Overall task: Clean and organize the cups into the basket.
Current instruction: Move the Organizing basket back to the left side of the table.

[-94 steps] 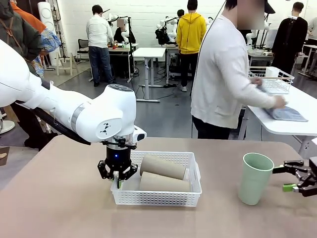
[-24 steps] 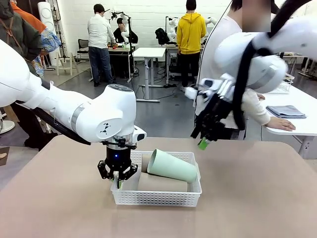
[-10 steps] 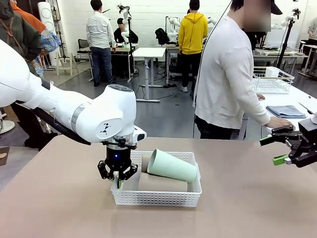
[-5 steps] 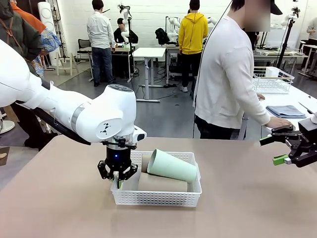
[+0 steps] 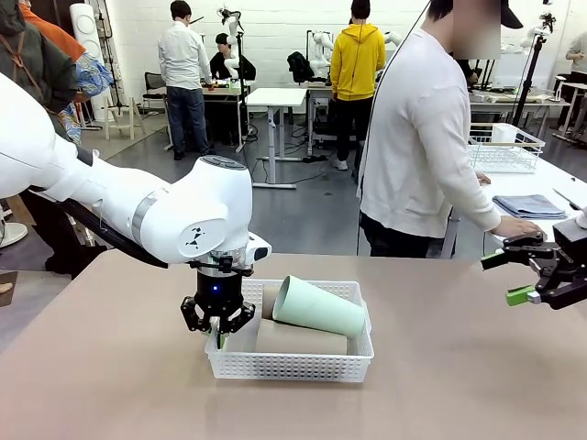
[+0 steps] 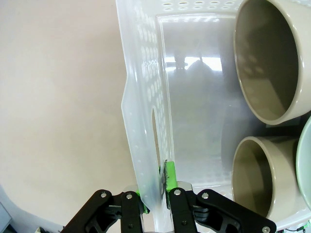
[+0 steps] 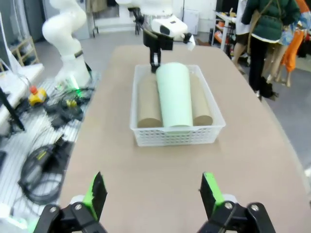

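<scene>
The white lattice basket (image 5: 289,363) sits mid-table with all three cups lying on their sides in it. The mint green cup (image 5: 319,307) rests on top of the two kraft-brown cups (image 5: 301,338), across the gap between them. My left gripper (image 5: 218,332) is shut on the basket's left wall. In the left wrist view its fingers (image 6: 170,177) pinch that wall (image 6: 146,145), beside the brown cups' open mouths (image 6: 266,63). My right gripper (image 5: 527,274) hangs open at the table's right edge with nothing between its fingers. From the right wrist, the basket (image 7: 175,134) and mint cup (image 7: 174,94) lie ahead of that gripper (image 7: 153,194).
A person in a white top (image 5: 417,147) stands at the far edge, turned toward a side table holding a wire basket (image 5: 503,147) and a grey cloth (image 5: 530,206). Cables (image 7: 48,160) lie on a white slotted platform beside the table.
The mint cup, earlier upright on the table at right, now lies in the basket. My right gripper has drawn back to the right edge and is now moving.
</scene>
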You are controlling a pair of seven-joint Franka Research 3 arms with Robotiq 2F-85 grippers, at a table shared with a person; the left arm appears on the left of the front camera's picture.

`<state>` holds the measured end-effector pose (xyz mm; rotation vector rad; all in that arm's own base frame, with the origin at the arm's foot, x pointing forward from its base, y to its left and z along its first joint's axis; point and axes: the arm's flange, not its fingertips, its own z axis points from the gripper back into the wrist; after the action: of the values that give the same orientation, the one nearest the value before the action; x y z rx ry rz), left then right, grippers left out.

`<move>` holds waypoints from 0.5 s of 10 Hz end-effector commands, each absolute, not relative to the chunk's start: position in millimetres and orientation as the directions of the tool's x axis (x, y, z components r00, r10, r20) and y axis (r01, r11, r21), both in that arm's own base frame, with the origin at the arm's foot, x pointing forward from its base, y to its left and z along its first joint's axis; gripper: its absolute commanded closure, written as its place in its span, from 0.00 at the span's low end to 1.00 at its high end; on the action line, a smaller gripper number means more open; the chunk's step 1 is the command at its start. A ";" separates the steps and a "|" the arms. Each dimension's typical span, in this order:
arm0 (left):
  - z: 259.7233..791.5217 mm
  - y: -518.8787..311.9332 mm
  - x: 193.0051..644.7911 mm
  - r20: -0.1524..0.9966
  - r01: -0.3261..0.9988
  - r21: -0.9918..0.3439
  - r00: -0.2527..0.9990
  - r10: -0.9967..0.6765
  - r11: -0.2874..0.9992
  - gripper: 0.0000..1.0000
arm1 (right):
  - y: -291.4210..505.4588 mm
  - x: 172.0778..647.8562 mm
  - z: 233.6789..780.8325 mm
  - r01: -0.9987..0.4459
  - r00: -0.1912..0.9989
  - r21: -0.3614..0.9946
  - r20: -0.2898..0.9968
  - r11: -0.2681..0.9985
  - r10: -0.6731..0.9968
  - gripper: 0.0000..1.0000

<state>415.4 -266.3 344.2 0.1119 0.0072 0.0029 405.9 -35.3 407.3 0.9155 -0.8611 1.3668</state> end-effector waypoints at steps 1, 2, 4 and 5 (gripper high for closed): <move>343.5 -269.7 414.0 -0.006 -0.022 0.114 1.000 0.023 0.993 1.00 | -85.0 344.4 425.6 -0.935 0.324 0.277 0.921 0.220 0.218 0.00; 343.5 -269.7 414.0 -0.006 -0.022 0.114 1.000 0.023 0.993 1.00 | -102.2 315.8 433.2 -0.834 0.524 0.483 0.845 0.269 0.106 0.00; 343.5 -269.7 414.0 -0.006 -0.022 0.114 1.000 0.023 0.993 1.00 | -128.4 288.3 440.3 -0.591 0.779 0.738 0.627 0.327 -0.005 0.00; 343.5 -269.7 414.0 -0.006 -0.022 0.114 1.000 0.023 0.993 1.00 | -143.3 277.7 440.7 -0.442 0.863 0.817 0.499 0.370 -0.071 0.00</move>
<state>415.4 -266.4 344.1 0.1119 0.0074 0.0027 282.6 -145.9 428.8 1.1188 -0.6196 0.5609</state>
